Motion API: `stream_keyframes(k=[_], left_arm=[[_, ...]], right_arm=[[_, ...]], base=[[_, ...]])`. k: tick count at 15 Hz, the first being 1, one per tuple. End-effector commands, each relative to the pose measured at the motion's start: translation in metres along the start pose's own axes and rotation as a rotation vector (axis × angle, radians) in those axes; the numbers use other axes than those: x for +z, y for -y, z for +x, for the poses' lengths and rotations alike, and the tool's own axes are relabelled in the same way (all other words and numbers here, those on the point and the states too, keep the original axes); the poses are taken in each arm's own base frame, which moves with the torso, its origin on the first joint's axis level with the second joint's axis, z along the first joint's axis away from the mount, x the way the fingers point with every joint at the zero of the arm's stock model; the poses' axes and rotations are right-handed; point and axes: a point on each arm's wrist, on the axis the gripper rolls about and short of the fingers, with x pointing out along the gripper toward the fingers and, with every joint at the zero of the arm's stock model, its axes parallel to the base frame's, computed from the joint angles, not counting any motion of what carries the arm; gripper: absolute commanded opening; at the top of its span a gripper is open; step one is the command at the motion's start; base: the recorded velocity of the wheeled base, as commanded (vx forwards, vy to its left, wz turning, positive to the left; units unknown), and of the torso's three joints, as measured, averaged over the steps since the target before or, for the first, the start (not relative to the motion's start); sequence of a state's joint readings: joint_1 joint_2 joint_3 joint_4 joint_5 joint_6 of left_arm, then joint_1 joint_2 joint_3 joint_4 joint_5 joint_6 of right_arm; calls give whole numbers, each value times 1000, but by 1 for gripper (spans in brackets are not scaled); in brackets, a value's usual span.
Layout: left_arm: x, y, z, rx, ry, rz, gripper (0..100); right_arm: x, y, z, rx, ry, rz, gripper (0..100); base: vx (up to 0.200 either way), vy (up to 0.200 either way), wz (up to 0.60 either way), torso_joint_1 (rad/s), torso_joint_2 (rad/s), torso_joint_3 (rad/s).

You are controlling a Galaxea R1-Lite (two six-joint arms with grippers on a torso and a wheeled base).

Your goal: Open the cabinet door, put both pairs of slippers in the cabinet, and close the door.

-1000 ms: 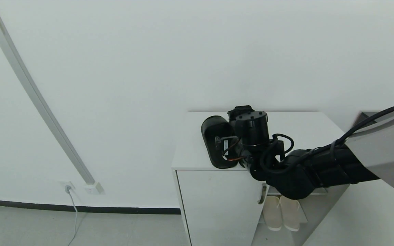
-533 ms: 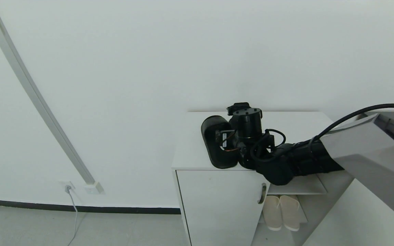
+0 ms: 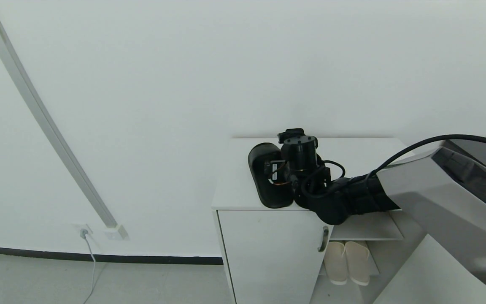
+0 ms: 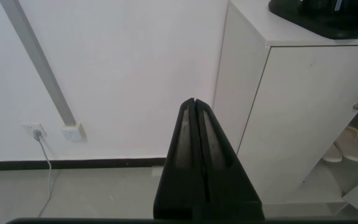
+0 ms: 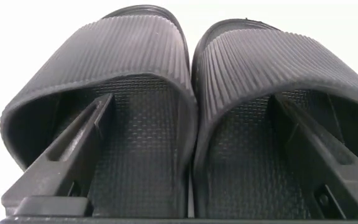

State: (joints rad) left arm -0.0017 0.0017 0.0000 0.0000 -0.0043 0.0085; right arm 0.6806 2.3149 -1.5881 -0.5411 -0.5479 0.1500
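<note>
A pair of black slippers point(image 3: 266, 177) lies on top of the white cabinet point(image 3: 234, 190), near its front edge. In the right wrist view both black slippers point(image 5: 129, 56) lie side by side, toes pointing away. My right gripper point(image 5: 192, 99) is open, with one finger point(image 5: 73, 149) under the strap of each slipper. A pair of white slippers point(image 3: 346, 261) rests on the lower shelf behind the open right door point(image 3: 428, 274). The left door point(image 3: 268, 253) is closed. My left gripper point(image 4: 194, 106) is shut, low and to the left of the cabinet point(image 4: 303, 112).
A shelf point(image 3: 365, 230) sits above the white slippers point(image 4: 347, 144). The closed door carries a handle point(image 3: 323, 239) at its right edge. A wall socket with a cord point(image 3: 85, 232) and a slanted conduit point(image 3: 49, 122) lie on the wall to the left. Bare floor lies left of the cabinet.
My right arm has stretched farther over the cabinet top toward the black slippers, the wrist shifting a little left and back. The slippers have kept their place.
</note>
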Motion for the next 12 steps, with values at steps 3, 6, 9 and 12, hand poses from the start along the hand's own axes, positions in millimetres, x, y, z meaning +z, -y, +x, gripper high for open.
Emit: stream_keyframes(k=[3,6,9,12], left_arm=[[0,0,0,0,0,-1,0],[0,0,0,0,0,-1,0],[0,0,0,1,0,-1,0],[0,0,0,0,0,-1,0]], right_arm=[[-1,0,2,-1,-1,-2,0],[-1,-1,2,1,0,-1,0],[-1,0,2,-1,-1,0,0],[-2,-1,1,-1,-2,-3,0]], base=[[0,0,0,0,0,0],[0,0,0,0,0,0],[0,0,0,0,0,0],[0,0,0,0,0,0]])
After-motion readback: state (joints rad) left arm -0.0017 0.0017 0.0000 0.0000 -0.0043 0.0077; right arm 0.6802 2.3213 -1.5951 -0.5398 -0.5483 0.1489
